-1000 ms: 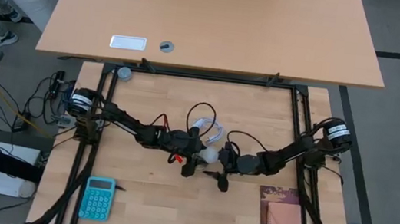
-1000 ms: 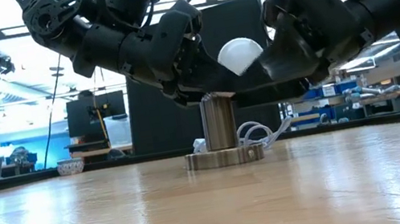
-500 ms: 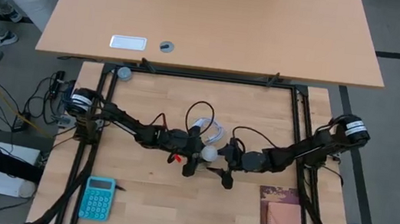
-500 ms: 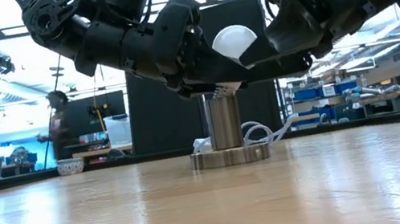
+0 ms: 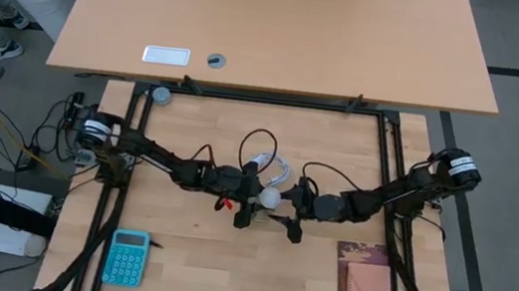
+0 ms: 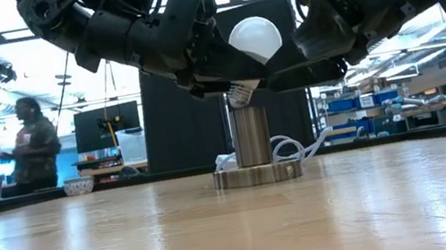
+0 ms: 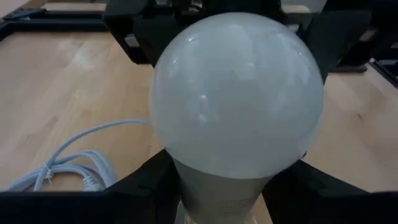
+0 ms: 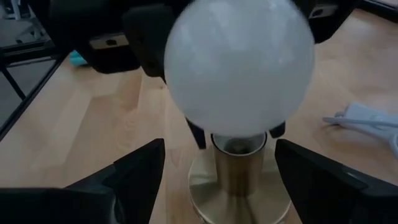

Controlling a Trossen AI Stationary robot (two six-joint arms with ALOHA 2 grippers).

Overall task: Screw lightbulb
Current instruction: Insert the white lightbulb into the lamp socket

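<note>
White lightbulb (image 6: 254, 38), gripped at its base by the left gripper (image 6: 228, 74), hangs tilted just above the metal socket (image 6: 250, 135), unthreaded; right gripper (image 8: 217, 177) open beside it.

A light wooden table (image 5: 194, 258) carries everything. Near its middle stands a metal socket (image 6: 251, 138) on a round base (the coiled white cable (image 5: 276, 171) lies just beside it). A teal calculator (image 5: 126, 257) lies at the front left corner, a brown booklet (image 5: 366, 285) at the front right
</note>
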